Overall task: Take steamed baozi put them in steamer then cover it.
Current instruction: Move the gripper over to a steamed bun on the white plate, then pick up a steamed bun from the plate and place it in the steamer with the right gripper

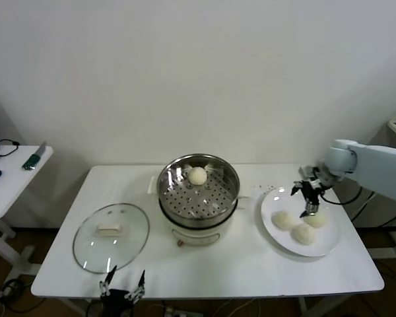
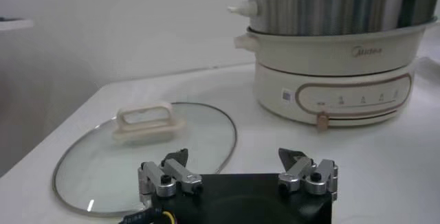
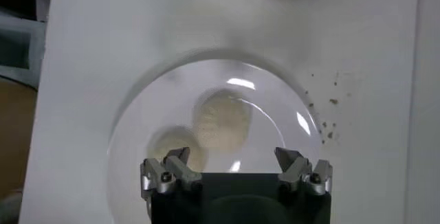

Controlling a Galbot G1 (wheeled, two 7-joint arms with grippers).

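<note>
done: one baozi in steamer (image 1: 197, 176) is sitting in the steamer (image 1: 199, 212), mid-surface
left: three plate baozi (image 1: 284, 220) are waiting on the plate (image 1: 272, 201) (right edge)
right gripper (image 1: 308, 200): jaws released, hovering over plate
cover (image 1: 111, 236): lying off, front-left corner
left gripper (image 1: 122, 288): idling at front edge, jaws released

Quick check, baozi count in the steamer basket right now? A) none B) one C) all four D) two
B: one baozi sits on the perforated floor of the steamer, while three are on the white plate, where the open right gripper hovers.
</note>
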